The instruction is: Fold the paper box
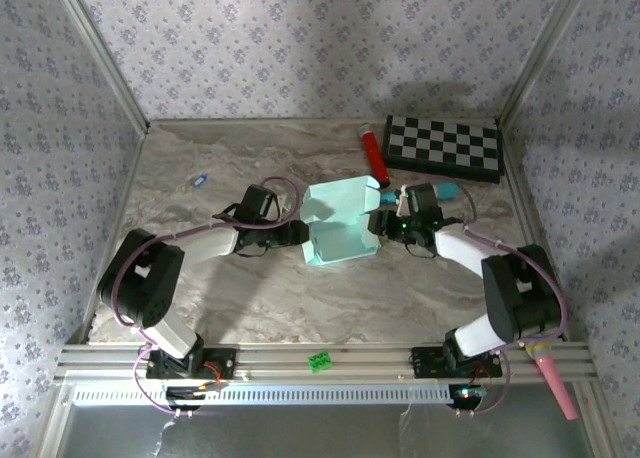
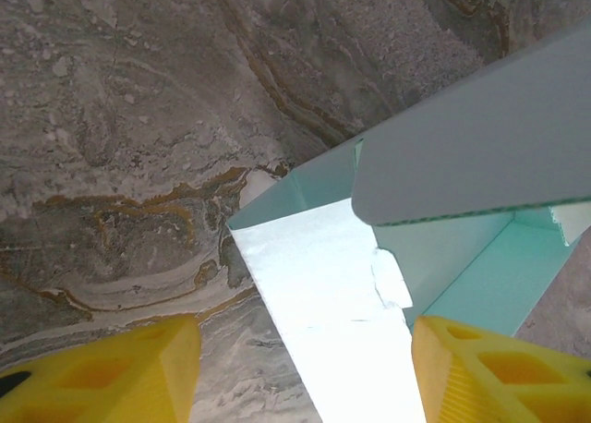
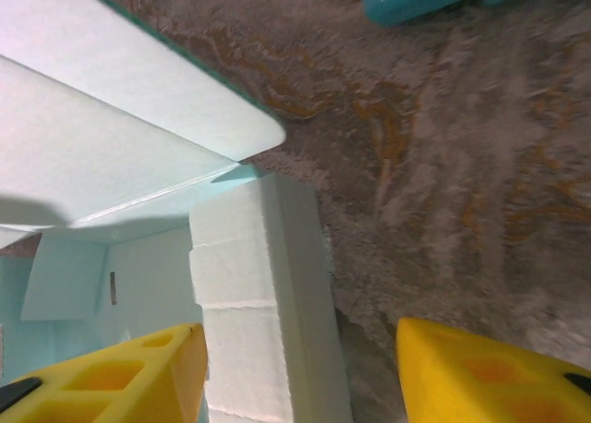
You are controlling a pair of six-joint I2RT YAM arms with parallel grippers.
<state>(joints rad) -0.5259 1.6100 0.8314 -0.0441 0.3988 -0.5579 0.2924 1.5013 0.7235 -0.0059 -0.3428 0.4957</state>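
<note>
We hold both arms low and reaching inward, so the two grippers face each other across a short gap. Our left arm (image 1: 212,243) runs rightward from its bent elbow, and the left gripper (image 1: 297,231) has its yellow fingers (image 2: 138,372) spread apart. Our right arm (image 1: 462,248) runs leftward, the right gripper (image 1: 378,223) likewise parted, its fingers (image 3: 489,372) slanting downward.

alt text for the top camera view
A half-folded mint paper box sits on a marble table, the left gripper at its left wall and the right gripper at its right. A checkerboard lies back right.
</note>
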